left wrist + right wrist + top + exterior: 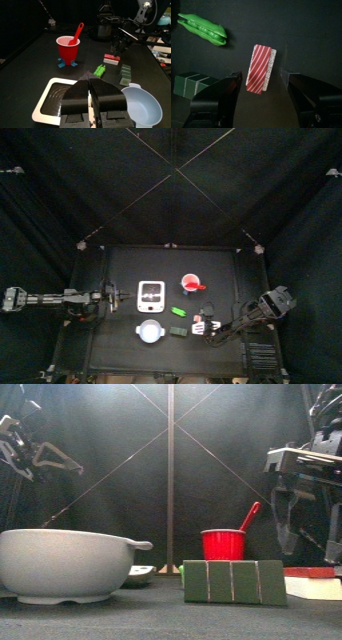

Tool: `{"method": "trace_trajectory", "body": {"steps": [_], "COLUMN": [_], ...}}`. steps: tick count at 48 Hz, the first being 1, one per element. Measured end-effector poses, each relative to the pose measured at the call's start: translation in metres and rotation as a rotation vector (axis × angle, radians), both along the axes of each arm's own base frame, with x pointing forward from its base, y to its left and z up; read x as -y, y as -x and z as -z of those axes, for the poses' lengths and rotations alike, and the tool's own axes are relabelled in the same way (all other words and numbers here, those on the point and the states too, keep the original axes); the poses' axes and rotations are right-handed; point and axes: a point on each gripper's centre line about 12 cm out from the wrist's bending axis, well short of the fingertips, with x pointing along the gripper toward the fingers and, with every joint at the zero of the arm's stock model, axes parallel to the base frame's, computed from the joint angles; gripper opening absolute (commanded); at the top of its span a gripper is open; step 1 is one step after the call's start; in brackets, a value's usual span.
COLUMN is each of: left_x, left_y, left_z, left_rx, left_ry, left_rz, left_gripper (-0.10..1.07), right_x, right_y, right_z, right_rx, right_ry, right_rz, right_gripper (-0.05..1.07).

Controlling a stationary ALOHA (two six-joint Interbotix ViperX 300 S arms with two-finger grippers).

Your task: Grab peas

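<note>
The peas [178, 311] are a small bright green pod lying on the black table near its middle. They also show in the left wrist view [100, 70] and the right wrist view [203, 28]. My right gripper [261, 95] is open and empty. It hangs over a red and white striped piece [262, 68], with the peas off to one side of it. In the top view the right gripper [211, 328] is to the right of the peas and nearer the front. My left gripper [90, 102] is shut and empty, above a white tray [48, 97] at the table's left.
A red cup [194, 283] with a red spoon stands behind the peas. A white bowl [151, 332] and a dark green block [178, 336] lie at the front. The striped piece sits right of the peas. The white tray [151, 295] is to their left.
</note>
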Motion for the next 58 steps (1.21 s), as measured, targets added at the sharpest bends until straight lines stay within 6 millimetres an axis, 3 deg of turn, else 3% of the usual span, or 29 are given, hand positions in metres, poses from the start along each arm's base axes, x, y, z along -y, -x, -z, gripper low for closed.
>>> {"method": "trace_trajectory", "body": {"steps": [27,44,58], "left_x": [-0.001,-0.001,-0.001], "left_y": [0.000,0.000,0.000], "left_z": [0.000,0.000,0.000], "left_rx": [0.003,0.003,0.003], "left_ry": [-0.002,0.001,0.007], "left_rz": [-0.003,-0.004,-0.006], "left_gripper": [0.32,0.32,0.32], "right_x": [0.016,0.023,0.028], "right_y": [-0.005,-0.012,-0.033], "right_z": [-0.028,-0.027,-0.020], "right_rx": [0.094,0.147,0.197], "right_ry": [0.151,0.257,0.332], "right_rz": [-0.093,-0.228,-0.387], "right_gripper": [0.94,0.94,0.94]}}
